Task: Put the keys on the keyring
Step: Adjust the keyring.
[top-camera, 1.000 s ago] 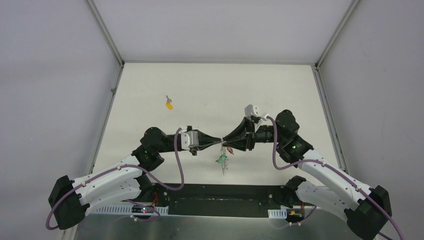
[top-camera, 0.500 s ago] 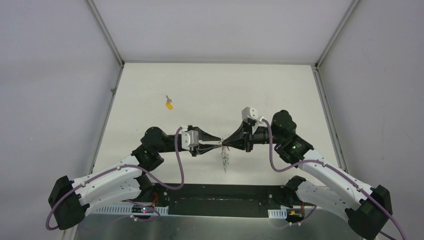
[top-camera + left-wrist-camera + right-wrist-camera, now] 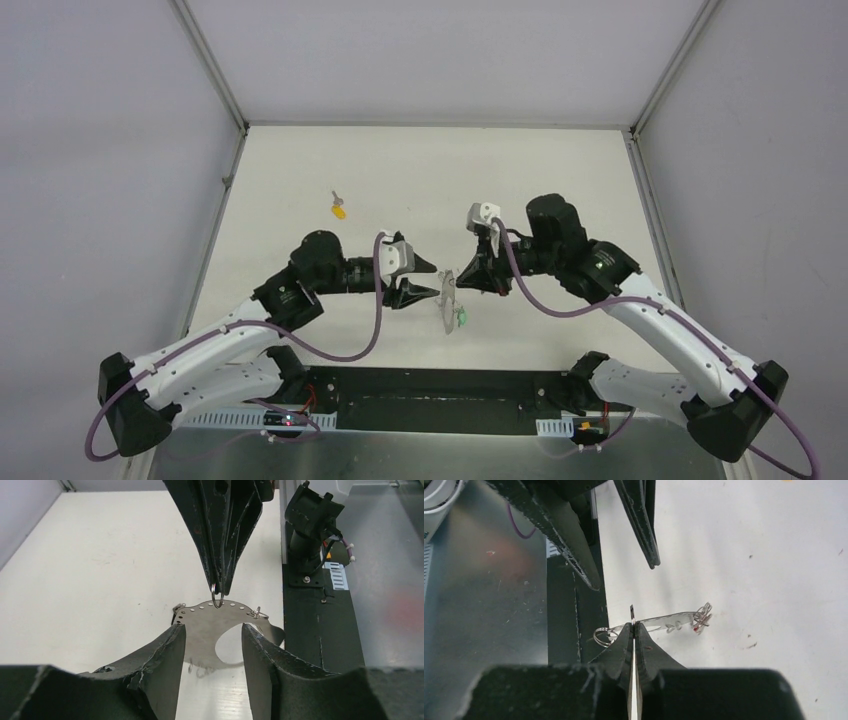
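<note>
1. The keyring (image 3: 446, 298) hangs between the two gripper tips over the middle of the bench (image 3: 560, 180). From above it shows nearly edge-on, its long axis running from the far side toward the near edge
2. In the left wrist view it turns its broad face to the camera: a thin silvery curve with a row of small holes along its top rim and a round opening below
3. A green tag (image 3: 461, 320) sits at its near end; the key on that tag is too small to make out
4. A yellow-tagged key (image 3: 340, 208) lies alone on the bench, well apart to the far left
5. The keyring's lower part is cut off behind the left fingers (image 3: 165, 655), but it hangs clear of the bench
6. The right gripper (image 3: 460, 283) is closed, pinching the keyring at its top rim by a small ring there
7. The left gripper (image 3: 436, 281) stands open, fingertips just short of the keyring without clamping it
8. Both arms are bent at the elbow, forearms reaching inward, tips facing each other
</note>
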`<state>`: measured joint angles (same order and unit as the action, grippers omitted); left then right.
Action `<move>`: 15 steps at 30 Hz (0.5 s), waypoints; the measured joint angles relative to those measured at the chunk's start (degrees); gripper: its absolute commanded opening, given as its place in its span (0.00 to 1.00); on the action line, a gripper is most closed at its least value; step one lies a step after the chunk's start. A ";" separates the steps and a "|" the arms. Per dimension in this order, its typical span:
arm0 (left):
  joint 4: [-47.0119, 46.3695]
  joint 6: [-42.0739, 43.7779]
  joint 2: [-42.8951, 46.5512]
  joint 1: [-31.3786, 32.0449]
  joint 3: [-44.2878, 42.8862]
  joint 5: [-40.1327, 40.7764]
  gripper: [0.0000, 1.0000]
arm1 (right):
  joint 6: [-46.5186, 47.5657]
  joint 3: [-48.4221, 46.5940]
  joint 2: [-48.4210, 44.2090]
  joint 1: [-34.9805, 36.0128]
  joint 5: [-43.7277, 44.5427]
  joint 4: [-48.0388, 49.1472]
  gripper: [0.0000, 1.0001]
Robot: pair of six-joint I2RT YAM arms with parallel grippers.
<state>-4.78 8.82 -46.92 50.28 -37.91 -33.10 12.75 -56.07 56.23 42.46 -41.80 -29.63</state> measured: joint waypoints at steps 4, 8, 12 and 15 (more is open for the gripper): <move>3.67 -0.35 -4.35 0.00 -3.76 -0.39 0.43 | 1.99 -5.27 4.90 0.66 3.50 -9.35 0.00; 5.20 -2.03 -8.92 0.20 -5.75 -0.70 0.41 | 2.86 -9.62 9.22 1.70 7.34 -17.73 0.00; 5.27 -3.50 -12.66 2.23 -6.75 -1.01 0.39 | 2.82 -11.72 10.95 2.40 9.29 -21.68 0.00; 4.87 -3.82 -14.73 4.31 -6.95 -1.09 0.36 | 2.62 -12.09 10.97 2.89 9.64 -22.67 0.00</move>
<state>0.10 4.99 -61.65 54.59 -44.86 -34.20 15.38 -68.16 67.20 45.34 -32.16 -52.29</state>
